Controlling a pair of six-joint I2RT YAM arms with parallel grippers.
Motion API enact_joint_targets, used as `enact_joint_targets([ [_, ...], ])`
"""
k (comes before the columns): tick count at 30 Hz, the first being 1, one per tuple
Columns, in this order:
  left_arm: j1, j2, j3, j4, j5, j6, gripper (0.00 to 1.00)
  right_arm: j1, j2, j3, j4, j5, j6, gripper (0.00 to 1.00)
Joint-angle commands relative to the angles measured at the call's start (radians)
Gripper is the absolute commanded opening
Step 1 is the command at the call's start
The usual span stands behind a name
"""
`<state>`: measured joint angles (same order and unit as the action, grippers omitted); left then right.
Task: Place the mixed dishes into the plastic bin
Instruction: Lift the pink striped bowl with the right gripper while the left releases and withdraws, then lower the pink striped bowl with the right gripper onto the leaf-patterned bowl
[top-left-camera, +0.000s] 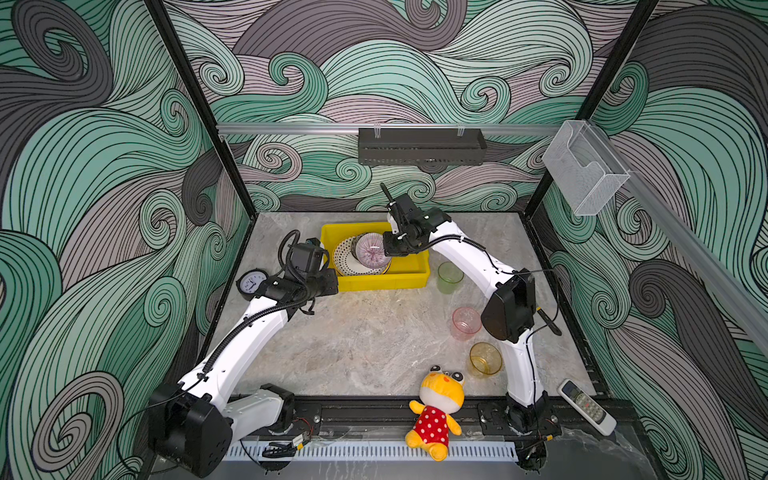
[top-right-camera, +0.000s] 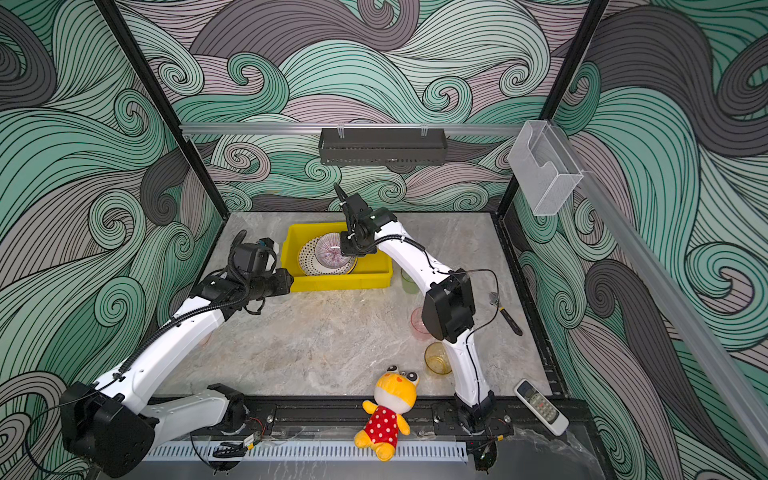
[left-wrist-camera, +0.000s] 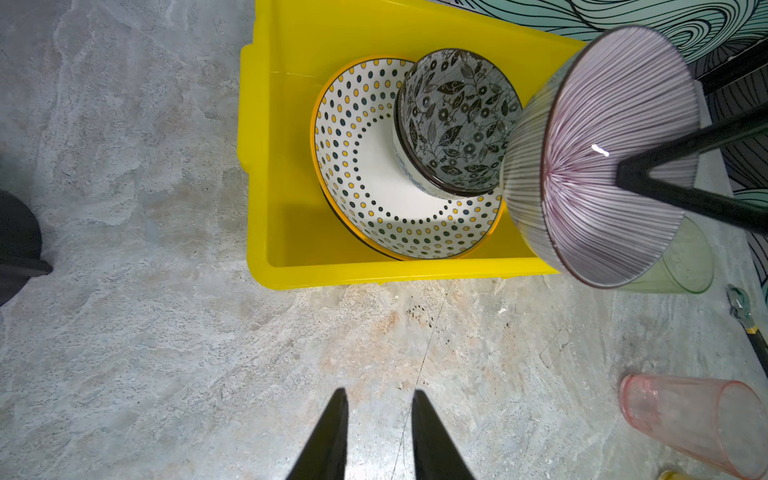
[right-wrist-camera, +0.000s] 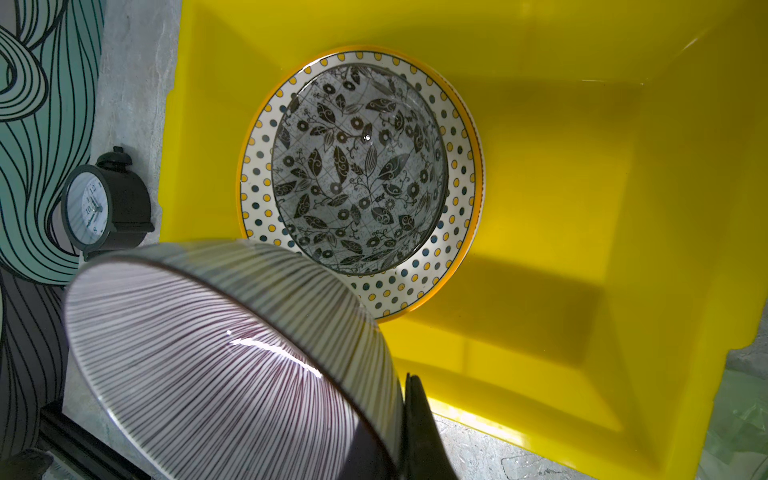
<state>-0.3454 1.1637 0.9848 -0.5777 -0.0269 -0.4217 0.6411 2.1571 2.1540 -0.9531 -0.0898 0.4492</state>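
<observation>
Marbled grey tabletop (top-left-camera: 374, 345), wave-patterned walls (top-left-camera: 374, 75). I hold the lilac striped ceramic bowl (top-left-camera: 371, 249) by its rim in my right jaws, tilted above the bright yellow plastic bin (top-left-camera: 382, 282), probably to nest it in the black-white leaf-patterned bowl (right-wrist-camera: 357, 166) there. My left jaws stand parted, empty, aside.

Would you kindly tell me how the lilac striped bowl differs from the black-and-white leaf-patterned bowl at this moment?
The lilac striped bowl has fine radial lines; the black-and-white bowl shows leaves and flowers. The lilac striped bowl is held tilted in the right gripper, raised over the yellow bin; the black-and-white bowl sits inside the bin, over the dotted plate. Both are round, empty bowls.
</observation>
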Motion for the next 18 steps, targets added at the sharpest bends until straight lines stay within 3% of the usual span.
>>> enact_joint_targets([
  [1,0.009,0.012,0.011,0.022,-0.021,0.019,0.3,-0.012,0.013,0.044,0.016,-0.021,0.026,0.0],
  [18,0.028,0.043,0.003,0.074,0.002,0.024,0.3,-0.031,0.11,0.148,0.015,-0.027,0.058,0.0],
])
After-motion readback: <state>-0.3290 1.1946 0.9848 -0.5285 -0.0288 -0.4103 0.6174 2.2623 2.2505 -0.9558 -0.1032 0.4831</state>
